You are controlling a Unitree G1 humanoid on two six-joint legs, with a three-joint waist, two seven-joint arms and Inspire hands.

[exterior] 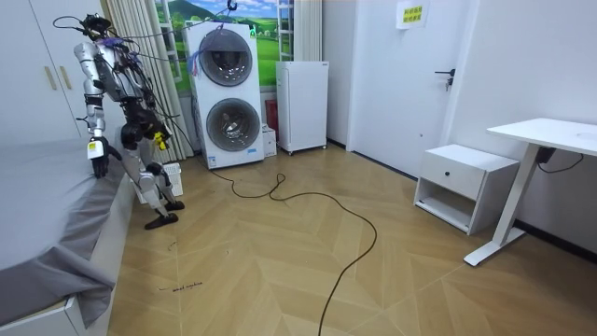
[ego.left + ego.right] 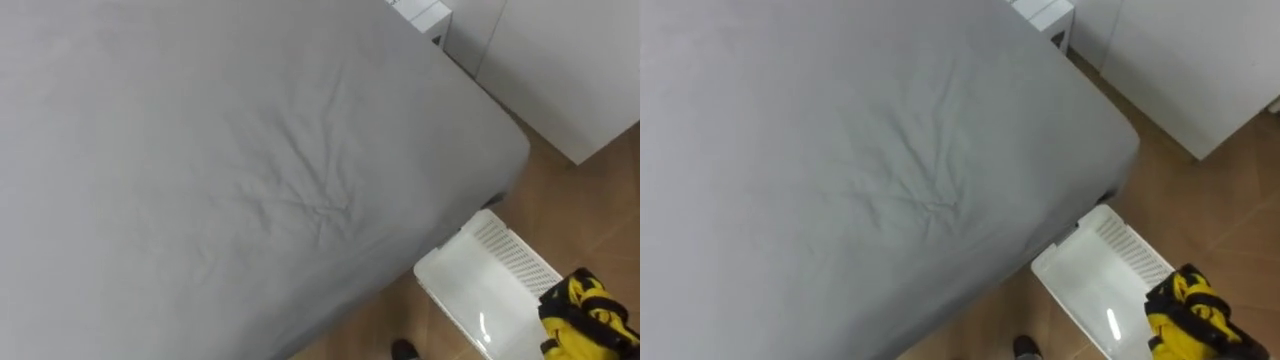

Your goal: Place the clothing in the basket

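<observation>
Stands at the side of a grey-sheeted bed (image 2: 250, 180) on a wooden floor (image 2: 590, 210), facing away from the room camera and toward a white wardrobe (image 2: 560, 70). Has the bed at its left and a white slotted basket (image 2: 480, 290) at its right, just beside the bed's corner. Carries the clothes, a crumpled yellow-and-black garment (image 2: 585, 315), low at the right side. Holds it up off the floor, where it overlaps the basket's near right rim in the eye views and is not yet lying inside.

Shows the right hand (image 1: 155, 138) in the room view as a small dark shape next to the yellow cloth, above the basket. Is clamped on the garment. Hangs the left hand (image 1: 97, 166) straight down by the bed's edge at the room view's left. Too small there to tell whether apart or together.

Elsewhere in the room view: a stacked washer and dryer (image 1: 229, 93) against the far wall, a low white cabinet (image 1: 302, 105) just beside it, a white nightstand (image 1: 464, 185) and a white desk (image 1: 550, 135) at the right.
</observation>
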